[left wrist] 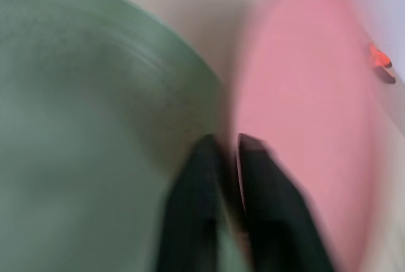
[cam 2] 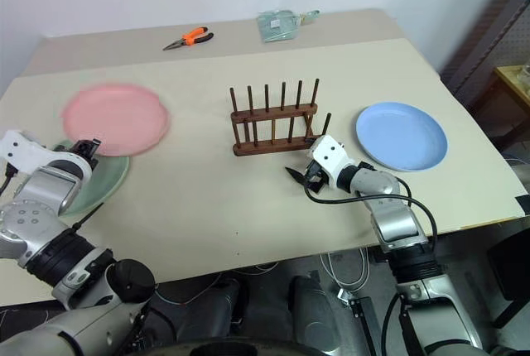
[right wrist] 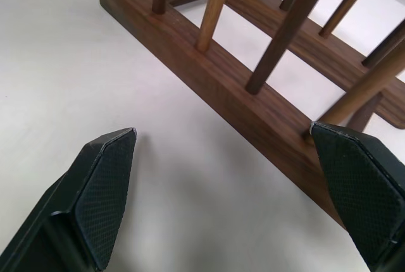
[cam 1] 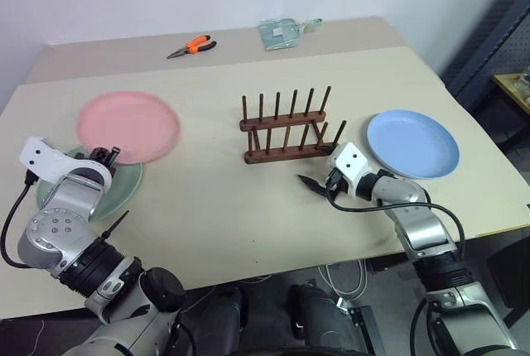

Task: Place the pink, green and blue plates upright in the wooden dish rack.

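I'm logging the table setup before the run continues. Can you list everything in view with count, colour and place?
Pink plate: one, pink, table's left side, overlapping the green plate's far edge.
Green plate: one, pale green, left near side, partly under the pink plate.
Blue plate: one, light blue, right side.
Wooden dish rack: one, dark brown, centre, holding no plates.
Pliers: one, orange-handled, far side.
Clear packet: one, greenish, far side, right of the pliers.
Table: one, beige.
Left hand: shut, at the pink and green plates' overlap.
Right hand: open, beside the rack's near rail.

Wooden dish rack (cam 2: 275,120) stands empty between pink plate (cam 2: 116,117) and blue plate (cam 2: 402,136).
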Robot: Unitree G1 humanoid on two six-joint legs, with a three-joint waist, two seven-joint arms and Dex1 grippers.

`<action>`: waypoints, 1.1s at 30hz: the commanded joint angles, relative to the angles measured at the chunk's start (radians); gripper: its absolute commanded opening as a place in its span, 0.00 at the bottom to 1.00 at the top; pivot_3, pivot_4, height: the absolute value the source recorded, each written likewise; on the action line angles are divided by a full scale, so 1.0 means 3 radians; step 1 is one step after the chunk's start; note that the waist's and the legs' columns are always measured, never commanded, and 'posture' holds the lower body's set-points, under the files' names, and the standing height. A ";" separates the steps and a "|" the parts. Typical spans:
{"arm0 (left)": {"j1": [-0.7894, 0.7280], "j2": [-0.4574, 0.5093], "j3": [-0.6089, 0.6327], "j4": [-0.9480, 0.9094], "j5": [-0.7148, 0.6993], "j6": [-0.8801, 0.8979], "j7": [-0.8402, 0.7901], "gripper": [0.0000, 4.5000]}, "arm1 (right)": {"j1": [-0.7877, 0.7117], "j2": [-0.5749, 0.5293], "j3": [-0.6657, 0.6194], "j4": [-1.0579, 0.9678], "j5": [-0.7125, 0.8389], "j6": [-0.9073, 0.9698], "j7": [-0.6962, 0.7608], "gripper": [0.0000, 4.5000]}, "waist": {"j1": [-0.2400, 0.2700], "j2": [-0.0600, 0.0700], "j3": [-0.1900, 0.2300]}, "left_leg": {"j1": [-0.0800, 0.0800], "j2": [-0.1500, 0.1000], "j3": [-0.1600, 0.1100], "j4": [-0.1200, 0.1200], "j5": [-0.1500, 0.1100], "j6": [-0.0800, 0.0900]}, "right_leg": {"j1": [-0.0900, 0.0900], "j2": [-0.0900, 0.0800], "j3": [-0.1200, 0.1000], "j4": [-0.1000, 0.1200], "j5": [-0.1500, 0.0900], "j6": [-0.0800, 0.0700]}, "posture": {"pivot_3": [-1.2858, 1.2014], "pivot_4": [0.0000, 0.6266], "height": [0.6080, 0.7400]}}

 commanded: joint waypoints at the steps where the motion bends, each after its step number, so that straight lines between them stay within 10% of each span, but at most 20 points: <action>1: -0.0067 0.0108 -0.0093 -0.0079 -0.0194 -0.0162 -0.0079 0.00 | 0.0035 -0.0125 -0.0206 -0.0275 0.0115 0.0035 0.0033 1.00 | 0.0002 -0.0001 0.0000 | 0.0000 0.0000 0.0000 0.0000 0.0000 0.0000 | 0.0000 0.0000 0.0000 0.0000 0.0000 0.0000 | 0.52 0.24 1.00; 14: -0.0500 0.0321 -0.1689 -0.0278 -0.0073 -0.0548 -0.0569 0.00 | -0.0665 -0.0294 0.0026 -0.0688 -0.0293 -0.0392 0.0028 1.00 | 0.0003 -0.0006 0.0002 | -0.0001 -0.0001 0.0001 -0.0001 0.0004 -0.0007 | 0.0000 0.0000 0.0000 -0.0002 0.0000 0.0000 | 0.52 0.24 1.00; 25: -0.0989 0.0061 -0.2509 -0.0056 0.0026 -0.0569 -0.0693 0.00 | -0.1475 -0.0216 0.0706 0.0079 -0.1725 -0.1186 -0.0654 1.00 | -0.0005 -0.0006 0.0003 | -0.0004 -0.0001 0.0005 -0.0006 0.0015 -0.0024 | -0.0009 0.0000 0.0006 0.0000 0.0000 0.0000 | 0.52 0.24 1.00; 33: -0.0881 0.0003 -0.2500 -0.0128 -0.0058 -0.0460 -0.0664 0.00 | -0.1500 -0.0231 0.0697 0.0246 -0.1976 -0.1310 -0.0810 0.24 | -0.0006 -0.0006 0.0003 | -0.0006 -0.0001 0.0006 -0.0006 0.0016 -0.0025 | -0.0013 0.0001 0.0008 0.0003 0.0000 0.0000 | 0.52 0.24 1.00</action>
